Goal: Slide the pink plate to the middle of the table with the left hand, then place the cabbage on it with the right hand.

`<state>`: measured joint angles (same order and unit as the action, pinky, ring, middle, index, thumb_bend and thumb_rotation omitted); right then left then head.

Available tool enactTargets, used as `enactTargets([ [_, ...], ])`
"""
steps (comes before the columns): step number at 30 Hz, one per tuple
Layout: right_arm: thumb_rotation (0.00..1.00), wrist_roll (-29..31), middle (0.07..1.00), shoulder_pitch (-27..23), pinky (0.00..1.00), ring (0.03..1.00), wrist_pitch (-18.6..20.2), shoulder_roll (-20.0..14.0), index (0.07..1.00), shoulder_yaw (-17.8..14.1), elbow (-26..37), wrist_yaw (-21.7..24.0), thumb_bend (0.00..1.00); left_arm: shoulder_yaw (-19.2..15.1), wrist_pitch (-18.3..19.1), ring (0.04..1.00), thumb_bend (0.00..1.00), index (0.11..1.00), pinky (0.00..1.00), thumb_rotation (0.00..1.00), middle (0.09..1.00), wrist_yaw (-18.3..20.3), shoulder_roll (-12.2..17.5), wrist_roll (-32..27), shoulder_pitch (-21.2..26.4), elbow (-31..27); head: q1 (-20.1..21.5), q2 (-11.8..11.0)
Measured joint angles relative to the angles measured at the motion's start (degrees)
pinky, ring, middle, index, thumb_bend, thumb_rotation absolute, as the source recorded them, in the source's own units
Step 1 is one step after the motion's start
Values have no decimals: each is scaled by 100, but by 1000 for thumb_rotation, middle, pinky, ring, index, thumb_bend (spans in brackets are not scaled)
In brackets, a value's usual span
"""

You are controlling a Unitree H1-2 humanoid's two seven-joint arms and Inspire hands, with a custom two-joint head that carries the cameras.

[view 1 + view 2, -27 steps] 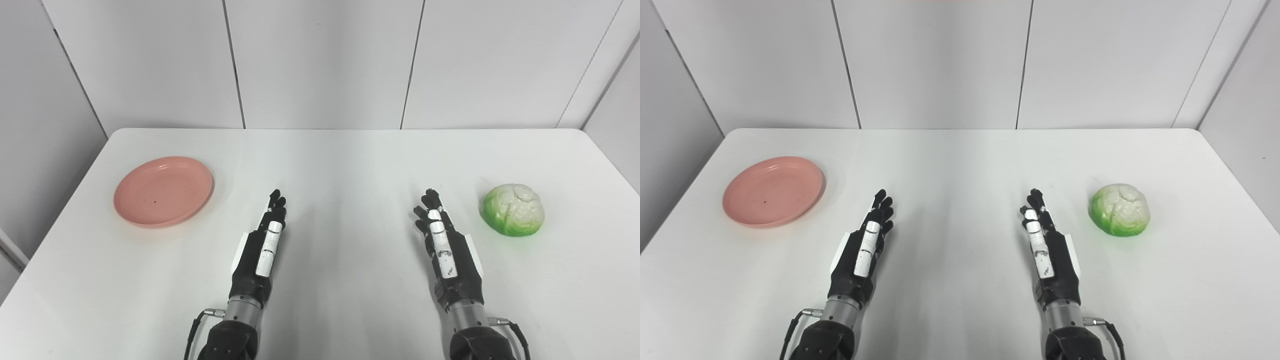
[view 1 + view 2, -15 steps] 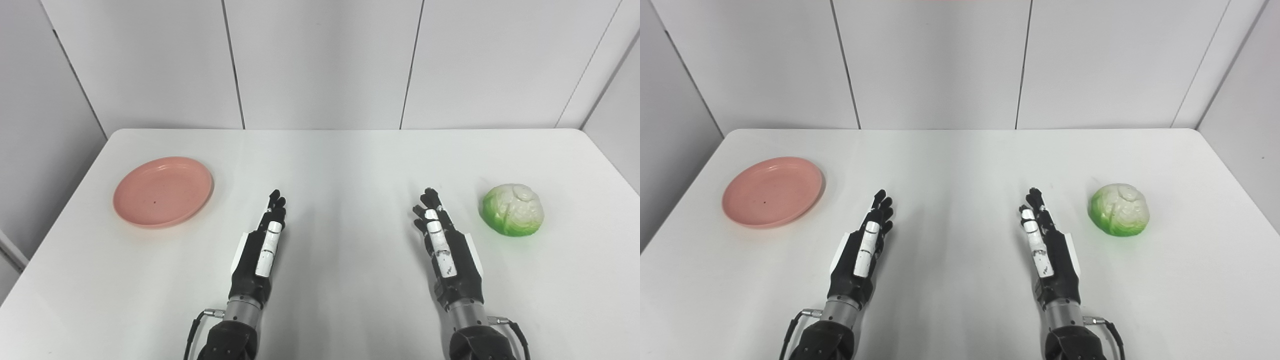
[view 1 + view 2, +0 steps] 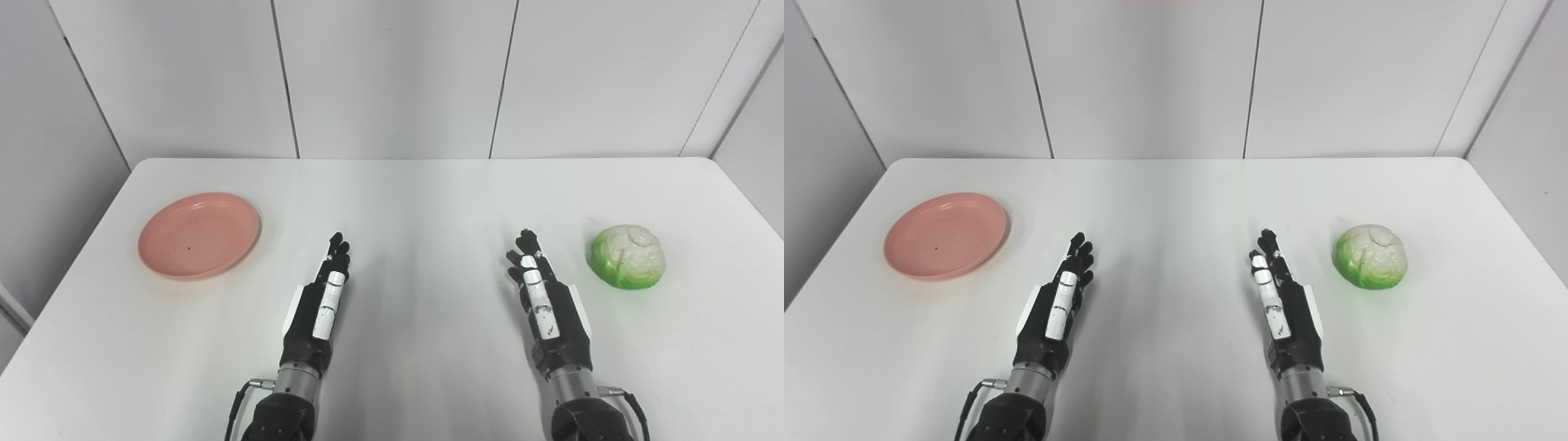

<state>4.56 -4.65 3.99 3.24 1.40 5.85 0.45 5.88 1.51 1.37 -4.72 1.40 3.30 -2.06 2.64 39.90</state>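
Observation:
A pink plate lies empty on the white table at the far left. A green and white cabbage sits on the table at the right. My left hand is open with fingers straight, over the table right of and nearer than the plate, apart from it. My right hand is open with fingers straight, left of the cabbage and apart from it. Both hands hold nothing.
White wall panels stand close behind the table's far edge. The table's left edge runs near the plate and its right edge near the cabbage.

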Motion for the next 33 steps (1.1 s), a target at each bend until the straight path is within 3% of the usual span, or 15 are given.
enactTargets([
  [13,836,14,974,1,985,954,4,0,961,4,1,3,657,-1,-20,1000,654,1000,1000,1000,1000,5,4,-4,0,40,9,-9],
  [19,884,24,1000,2,1000,983,26,-73,999,78,19,115,646,-8,-20,1000,654,1000,1000,1000,1000,-11,-3,-1,0,40,17,18],
  [28,813,93,973,-5,975,951,66,-51,959,13,84,76,659,-27,-16,1000,661,1000,1000,984,1000,-12,-28,-7,0,38,-26,18],
  [33,861,-8,984,-10,989,960,65,-54,977,27,58,44,631,-34,-23,1000,664,1000,1000,995,1000,-4,-26,-10,3,69,18,9],
])
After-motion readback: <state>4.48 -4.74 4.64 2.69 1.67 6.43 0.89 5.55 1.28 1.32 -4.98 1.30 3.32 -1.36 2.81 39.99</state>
